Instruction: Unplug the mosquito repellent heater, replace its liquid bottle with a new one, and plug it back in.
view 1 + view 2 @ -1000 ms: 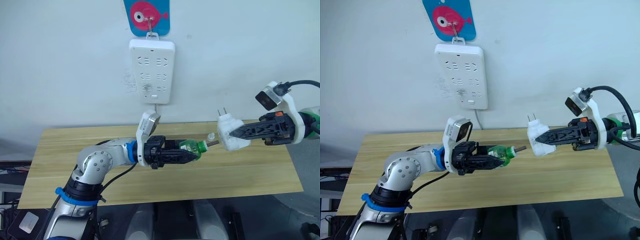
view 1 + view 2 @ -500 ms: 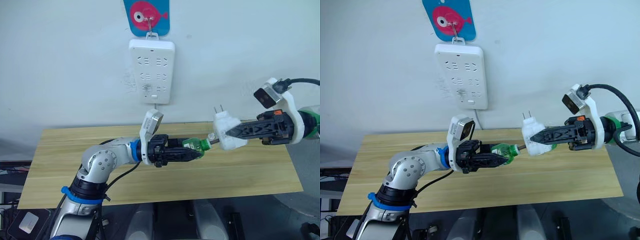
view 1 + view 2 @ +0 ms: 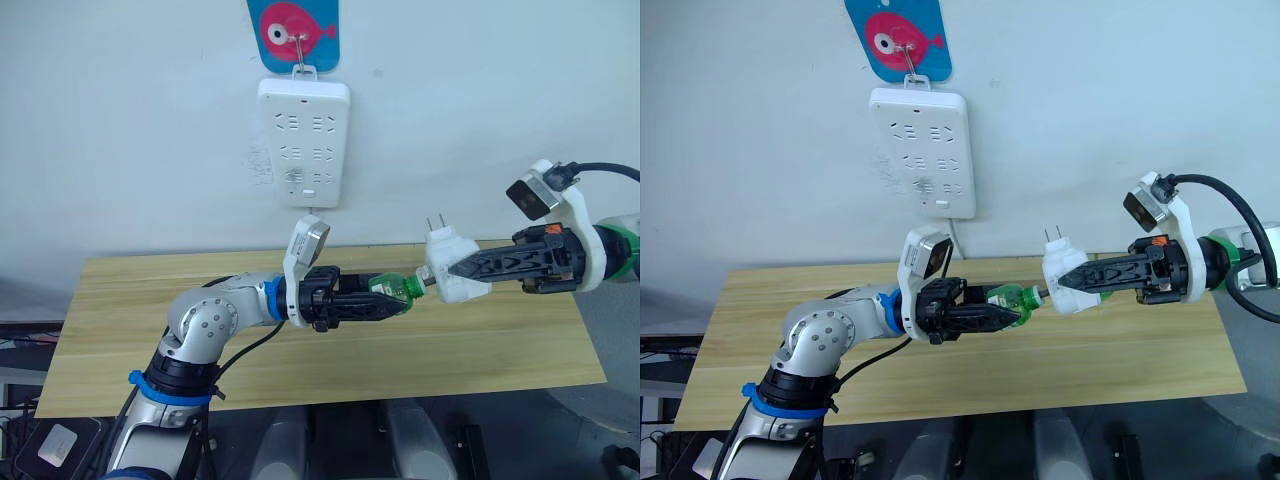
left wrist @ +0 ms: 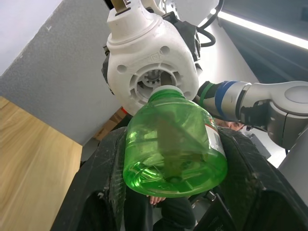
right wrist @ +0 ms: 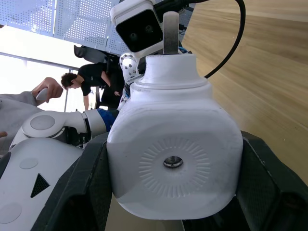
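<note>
My left gripper (image 3: 392, 306) is shut on a clear green liquid bottle (image 3: 392, 291), held sideways above the wooden table (image 3: 300, 360). In the left wrist view the bottle (image 4: 173, 144) points its white neck at the round opening of the heater (image 4: 151, 67). My right gripper (image 3: 462, 271) is shut on the white mosquito repellent heater (image 3: 452, 262), its two metal prongs pointing up. The bottle's neck sits just short of the heater's hole. The right wrist view shows the heater's back (image 5: 174, 154) between my black fingers (image 5: 77, 192).
A white power strip (image 3: 303, 140) hangs on the wall under a blue and pink fish hook (image 3: 292, 30), above the table's far edge. People (image 5: 94, 79) stand beyond the table in the right wrist view.
Both grippers have moved toward each other. The gap between bottle neck and heater has narrowed, and the neck is now just short of the heater's opening.
</note>
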### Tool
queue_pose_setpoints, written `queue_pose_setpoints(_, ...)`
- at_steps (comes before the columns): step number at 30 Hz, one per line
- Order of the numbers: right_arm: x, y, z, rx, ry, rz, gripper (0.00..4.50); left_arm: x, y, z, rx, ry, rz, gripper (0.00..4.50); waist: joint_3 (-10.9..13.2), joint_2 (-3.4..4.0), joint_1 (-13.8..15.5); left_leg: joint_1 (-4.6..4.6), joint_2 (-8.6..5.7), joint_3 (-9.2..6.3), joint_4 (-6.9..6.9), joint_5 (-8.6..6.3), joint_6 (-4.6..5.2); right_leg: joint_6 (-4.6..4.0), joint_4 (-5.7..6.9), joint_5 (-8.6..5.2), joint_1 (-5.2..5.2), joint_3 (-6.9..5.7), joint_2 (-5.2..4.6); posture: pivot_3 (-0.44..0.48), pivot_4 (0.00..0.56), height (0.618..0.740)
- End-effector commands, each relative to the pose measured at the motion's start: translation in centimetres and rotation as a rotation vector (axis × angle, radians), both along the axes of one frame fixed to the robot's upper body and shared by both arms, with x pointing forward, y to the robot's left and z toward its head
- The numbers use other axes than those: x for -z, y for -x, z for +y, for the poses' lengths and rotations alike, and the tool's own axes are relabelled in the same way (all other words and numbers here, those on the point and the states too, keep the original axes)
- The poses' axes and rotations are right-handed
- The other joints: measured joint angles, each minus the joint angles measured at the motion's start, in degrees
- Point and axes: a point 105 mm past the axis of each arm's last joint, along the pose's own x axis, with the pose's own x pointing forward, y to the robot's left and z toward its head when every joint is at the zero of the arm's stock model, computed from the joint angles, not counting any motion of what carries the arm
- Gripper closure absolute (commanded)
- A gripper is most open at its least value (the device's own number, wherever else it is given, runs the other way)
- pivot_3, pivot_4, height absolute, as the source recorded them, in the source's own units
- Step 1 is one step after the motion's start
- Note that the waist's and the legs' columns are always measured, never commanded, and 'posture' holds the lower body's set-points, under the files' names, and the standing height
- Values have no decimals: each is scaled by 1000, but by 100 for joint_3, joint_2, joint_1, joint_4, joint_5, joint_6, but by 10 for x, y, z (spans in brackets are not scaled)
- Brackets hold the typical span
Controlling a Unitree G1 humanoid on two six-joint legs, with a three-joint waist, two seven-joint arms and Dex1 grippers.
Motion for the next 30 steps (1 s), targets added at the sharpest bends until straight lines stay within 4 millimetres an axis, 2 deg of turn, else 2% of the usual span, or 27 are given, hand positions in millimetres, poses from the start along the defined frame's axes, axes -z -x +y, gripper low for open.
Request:
queue_pose_setpoints(1, -8, 8, 2, -39, -15, -16, 1513, -3, 0, 0, -1, 10, -28, 2260, 0, 0, 0, 0, 0, 0, 0, 0, 0, 0, 0, 0, 0, 0, 0, -89, 289, 740)
queue_pose_setpoints(9, -5, 6, 3, -26, -5, -21, 1513, -7, 0, 1, 5, 15, -35, 2260, 0, 0, 0, 0, 0, -1, 0, 0, 0, 0, 1, 0, 0, -1, 0, -89, 289, 740)
queue_pose_setpoints(17, 0, 2, 5, -12, 22, -36, 1513, -17, 9, -6, 58, 42, -54, 2260, 0, 0, 1, 0, 0, 0, 1, 0, 0, 1, 1, 0, 0, 0, 0, -87, 290, 740)
queue_pose_setpoints(24, -1, 3, 8, -23, 21, -43, 1513, -13, 5, -10, 37, 31, -54, 2260, 0, 0, 1, 0, 0, 0, 1, 0, 0, 1, 2, 1, 0, 0, 0, -89, 288, 740)
queue_pose_setpoints(30, -3, 7, 18, -52, 46, -87, 1513, -10, 2, -15, 16, 30, -54, 2260, 0, 0, -1, 0, 1, 0, 2, 0, 0, 1, 2, 1, 0, -1, 0, -92, 289, 740)
